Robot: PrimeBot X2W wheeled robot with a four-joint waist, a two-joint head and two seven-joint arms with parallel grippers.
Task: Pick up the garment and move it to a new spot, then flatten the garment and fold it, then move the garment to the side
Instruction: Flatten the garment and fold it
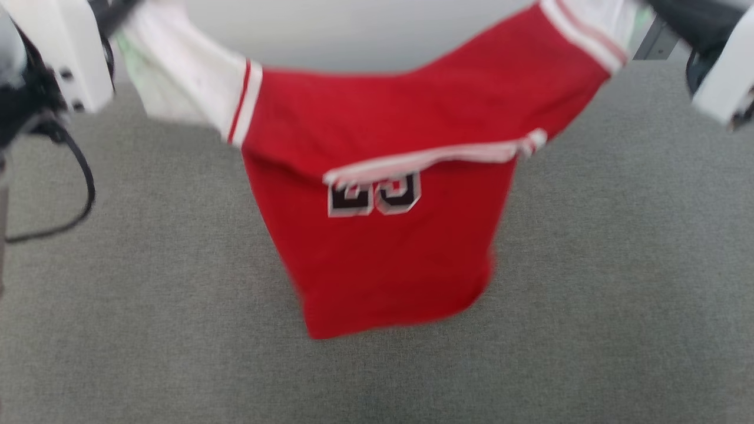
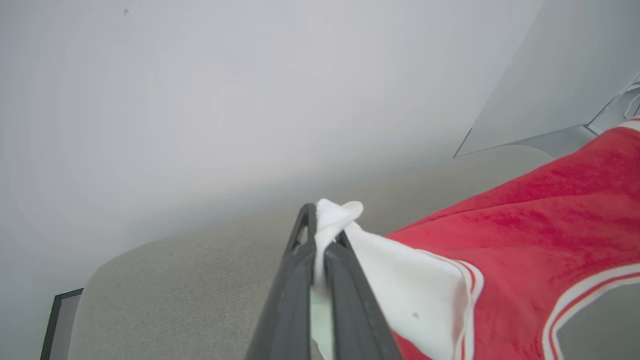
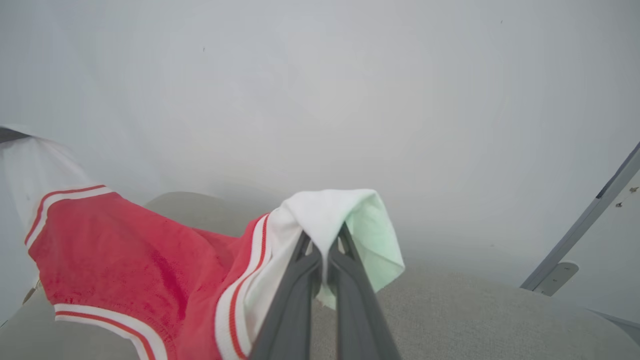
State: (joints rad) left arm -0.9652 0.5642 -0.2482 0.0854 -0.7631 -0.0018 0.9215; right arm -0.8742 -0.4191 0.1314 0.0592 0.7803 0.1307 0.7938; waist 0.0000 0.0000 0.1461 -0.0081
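At the left, the left hand (image 2: 322, 234) is pinched shut on the tip of the garment's (image 1: 383, 253) white left sleeve (image 2: 415, 295), and a tuft of white cloth pokes out past the fingertips. Its pale forearm (image 1: 59, 53) sits in the upper left corner of the head view, with a dark cable (image 1: 82, 176) looping below it.

In the middle, the red body hangs between the two arms, above the grey fabric-covered tabletop (image 1: 618, 294). The striped neckline sags forward over the black "23". The lower hem hangs towards the tabletop, but the blur hides whether it touches.

At the right, the right hand (image 3: 324, 241) is likewise clamped on the other white sleeve (image 3: 325, 210), and the cloth is draped over its fingers.

The step in hand looks like the carry: the garment is lifted and spread, on its way to a new spot. The next move likely calls for lowering both hands together, hem first, and keeping the sleeves pulled apart so the body lies flat without bunching. An uneven descent could leave the collar folded under.
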